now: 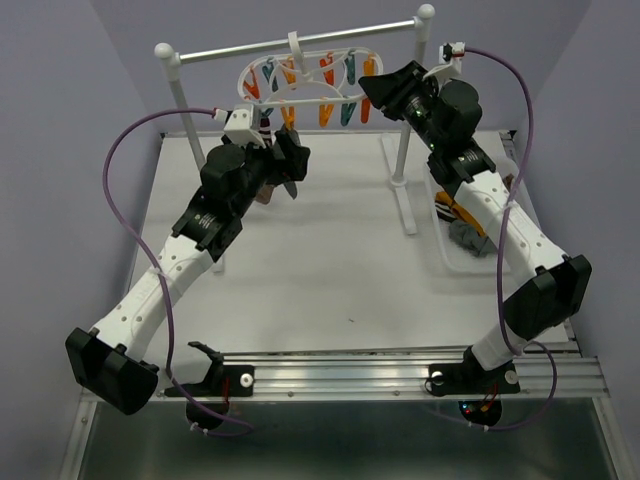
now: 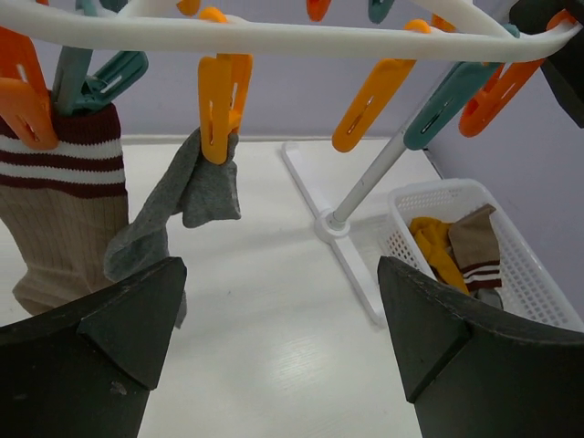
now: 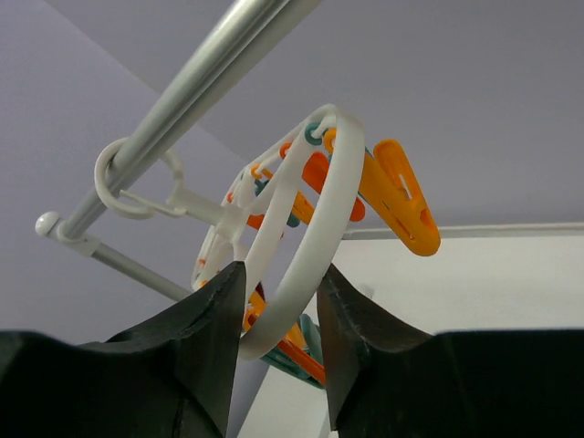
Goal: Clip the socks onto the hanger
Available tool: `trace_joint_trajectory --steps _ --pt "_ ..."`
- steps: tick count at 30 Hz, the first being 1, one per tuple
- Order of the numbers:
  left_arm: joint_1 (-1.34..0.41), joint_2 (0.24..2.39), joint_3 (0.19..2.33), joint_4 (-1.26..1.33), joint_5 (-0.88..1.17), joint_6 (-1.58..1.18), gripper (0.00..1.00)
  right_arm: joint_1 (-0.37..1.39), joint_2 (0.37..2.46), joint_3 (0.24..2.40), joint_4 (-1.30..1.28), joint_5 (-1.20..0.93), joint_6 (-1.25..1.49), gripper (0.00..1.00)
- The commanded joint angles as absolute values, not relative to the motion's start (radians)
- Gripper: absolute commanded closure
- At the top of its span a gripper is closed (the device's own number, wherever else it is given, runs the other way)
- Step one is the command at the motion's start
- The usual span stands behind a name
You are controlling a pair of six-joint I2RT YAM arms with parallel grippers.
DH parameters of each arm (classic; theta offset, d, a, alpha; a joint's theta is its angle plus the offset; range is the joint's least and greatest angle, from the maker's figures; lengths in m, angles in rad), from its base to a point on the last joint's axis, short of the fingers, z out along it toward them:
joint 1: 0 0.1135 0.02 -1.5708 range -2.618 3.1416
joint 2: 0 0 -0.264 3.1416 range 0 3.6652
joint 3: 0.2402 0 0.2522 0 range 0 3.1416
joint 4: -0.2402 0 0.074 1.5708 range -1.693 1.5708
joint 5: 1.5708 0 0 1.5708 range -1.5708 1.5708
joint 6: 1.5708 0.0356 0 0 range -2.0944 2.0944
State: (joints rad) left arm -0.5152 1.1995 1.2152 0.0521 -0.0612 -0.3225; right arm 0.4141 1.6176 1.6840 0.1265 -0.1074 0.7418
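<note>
Where lilac walls close round your white tabletop, the white two-post rack with its metal crossbar carries the white oval plastic clip hanger. A white mesh basket holds loose socks. Your right gripper closes around the hanger's rim; your left gripper gapes empty beneath a clipped grey sock.

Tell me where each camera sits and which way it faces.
Top external: overhead from behind, looking down on the table; left arm, right arm visible.
Left wrist: below the hanger, facing clipped socks and basket; open left gripper frames it.
Right wrist: looking up at the rack bar; right gripper closes around the hanger's rim.
All share the hanger.
</note>
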Motion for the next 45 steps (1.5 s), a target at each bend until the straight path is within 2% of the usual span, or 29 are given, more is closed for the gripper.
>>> trace_joint_trajectory --steps 1,9,12,19,23,29,32,39,45 --pt "-0.514 1.167 1.192 0.121 -0.057 -0.253 0.01 0.420 1.557 1.658 0.262 -0.209 0.779 0.61" --pt "-0.514 1.150 1.140 0.190 -0.037 -0.097 0.01 0.420 1.545 1.598 0.337 -0.273 0.864 0.71" --pt "-0.514 1.151 1.138 0.199 -0.080 -0.064 0.01 0.420 1.548 1.601 0.337 -0.278 0.868 0.70" --pt "-0.503 1.127 1.163 0.174 -0.268 -0.161 0.01 0.420 1.539 1.595 0.312 -0.224 0.833 0.71" --pt "-0.473 1.147 1.279 0.048 -0.242 -0.227 0.01 0.399 1.548 1.631 0.262 -0.180 0.790 0.72" --pt "-0.428 1.157 1.321 0.052 -0.187 -0.236 0.01 0.367 1.577 1.672 0.210 -0.207 0.772 0.73" --pt "-0.414 1.161 1.316 0.109 -0.092 -0.192 0.01 0.367 1.592 1.686 0.193 -0.227 0.772 0.70" --pt "-0.407 1.210 1.370 0.075 -0.072 -0.199 0.01 0.347 1.592 1.700 0.163 -0.200 0.726 0.49" --pt "-0.407 1.215 1.382 0.066 -0.074 -0.210 0.01 0.347 1.546 1.666 0.152 -0.189 0.643 0.41"
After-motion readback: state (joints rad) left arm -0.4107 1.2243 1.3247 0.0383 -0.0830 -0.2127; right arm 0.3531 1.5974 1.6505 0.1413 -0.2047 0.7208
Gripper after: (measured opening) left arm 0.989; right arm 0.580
